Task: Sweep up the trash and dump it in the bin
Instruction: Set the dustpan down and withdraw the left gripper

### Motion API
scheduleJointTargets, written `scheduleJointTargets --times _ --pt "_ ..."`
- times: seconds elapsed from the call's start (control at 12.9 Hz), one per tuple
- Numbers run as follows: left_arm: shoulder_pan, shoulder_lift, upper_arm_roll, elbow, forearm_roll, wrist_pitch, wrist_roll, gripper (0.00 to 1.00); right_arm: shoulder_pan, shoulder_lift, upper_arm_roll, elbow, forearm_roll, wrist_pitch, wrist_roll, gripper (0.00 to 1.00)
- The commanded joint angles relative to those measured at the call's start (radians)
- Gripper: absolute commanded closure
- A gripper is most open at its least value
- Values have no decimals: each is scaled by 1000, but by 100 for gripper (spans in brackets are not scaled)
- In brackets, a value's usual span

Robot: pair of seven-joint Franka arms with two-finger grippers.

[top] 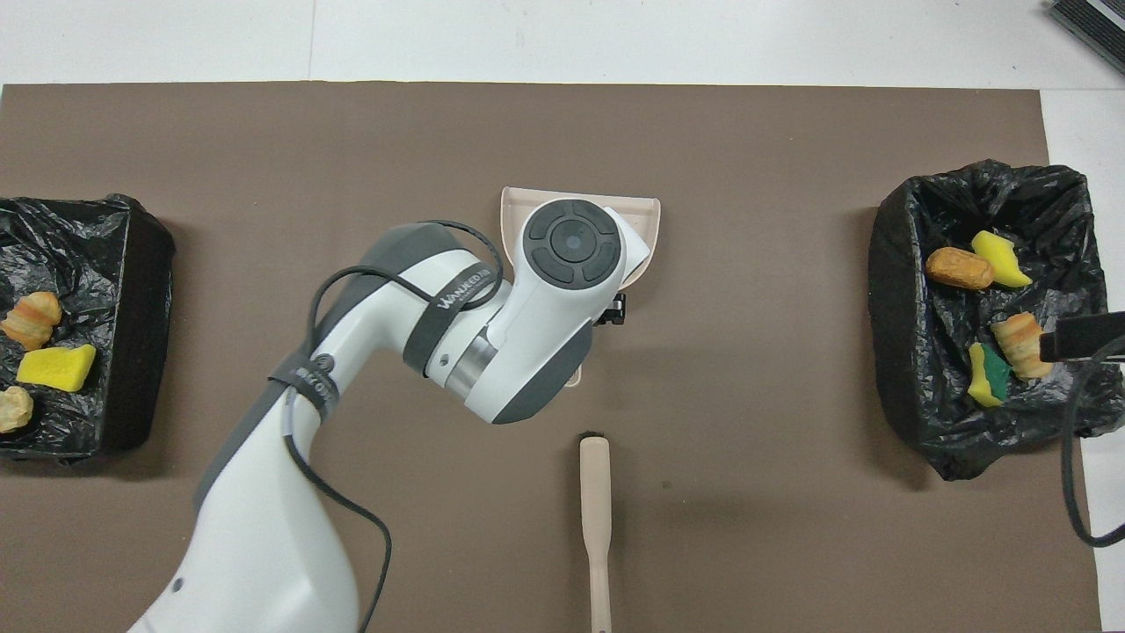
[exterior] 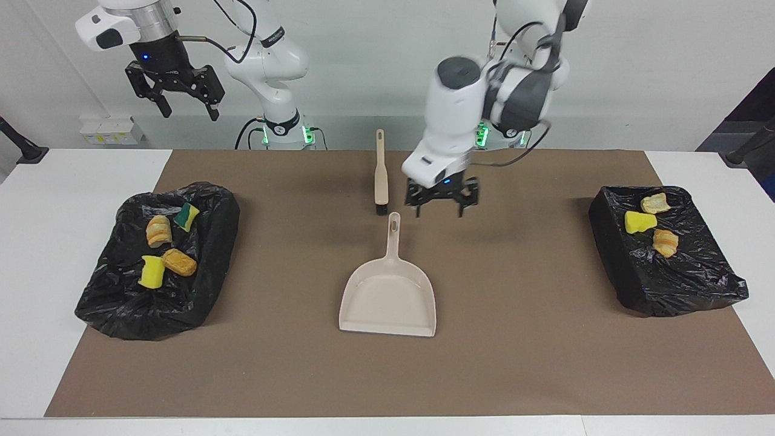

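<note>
Done: you could see all seven scraps of trash (exterior: 163,247) already off the brown mat (exterior: 545,363): four in the bin (exterior: 109,303) at the right arm's end of the counter (exterior: 36,303), three in the second bin (exterior: 690,290) at the left arm's end. No scrap lay loose on the mat.
Left: judging by that, little or nothing remained but to park the arms; you might check the mat under the left arm in the overhead view, which it hid.
Landmark: the dustpan (exterior: 389,300) lay flat and empty at the mat's middle, its handle pointing toward the robots.
Trash vs dustpan: both groups sat well apart from it, one to each end of the counter.
Brush: the brush (exterior: 380,175) lay just beside the dustpan's handle tip, nearer to the robots.
Left tool: the left tool (exterior: 440,201) hung released, grasping nothing, over the mat near the dustpan's handle.
Right tool: the right tool (exterior: 181,97) waited high up, released and empty, toward the four-scrap bin's end.
</note>
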Motion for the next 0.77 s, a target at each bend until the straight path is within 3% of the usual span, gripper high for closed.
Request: scheduleJointTargets --times 0.0,0.31,0.7 --pt "130 -196 -12 -108 6 -89 115 0 -3 -5 9 25 17 -17 -4 0" --pt "285 -328 -6 -119 -35 -209 366 0 -4 -11 0 24 17 -21 -3 0" --pt "420 -294 -1 -31 -153 -269 448 0 -4 -11 0 24 17 -21 -4 0"
